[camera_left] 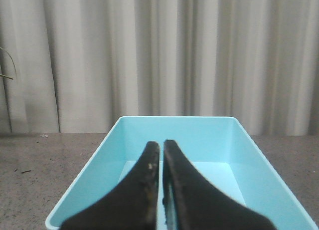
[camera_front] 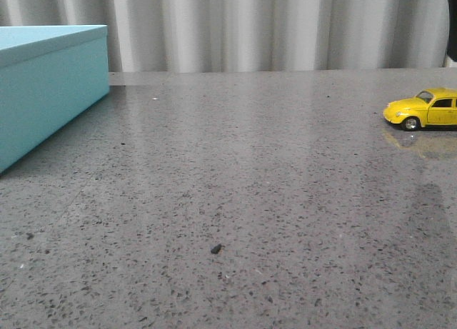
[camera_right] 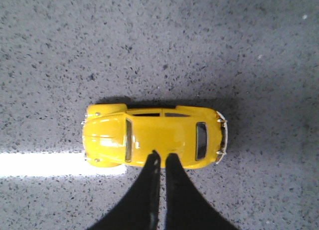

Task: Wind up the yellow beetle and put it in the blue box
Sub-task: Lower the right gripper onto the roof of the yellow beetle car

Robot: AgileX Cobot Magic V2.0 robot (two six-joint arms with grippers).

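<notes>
Backdrop: pale pleated curtain hangs behind a grey speckled tabletop.
Front view, blue box: the blue box sits at the far left of the table, cut off by the frame edge, one corner turned toward the middle.
Front view, yellow beetle: the yellow beetle stands on its wheels at the far right edge, well apart from the box; its tail is cut off by the frame.
Front view, heading: nose points left toward the box side, long axis running across the table, left to right.
Front view, debris: a small dark crumb lies on the table near the middle front.
Left wrist view: the left gripper hangs over the open, bare inside of the box; its two black fingers are pressed together with nothing between them.
Right wrist view, car: the beetle is seen from above, roof up, on the speckled top.
Right wrist view, gripper: the right gripper is over the car's roof edge, fingertips closed together, not around the car; whether they touch it I cannot tell.
</notes>
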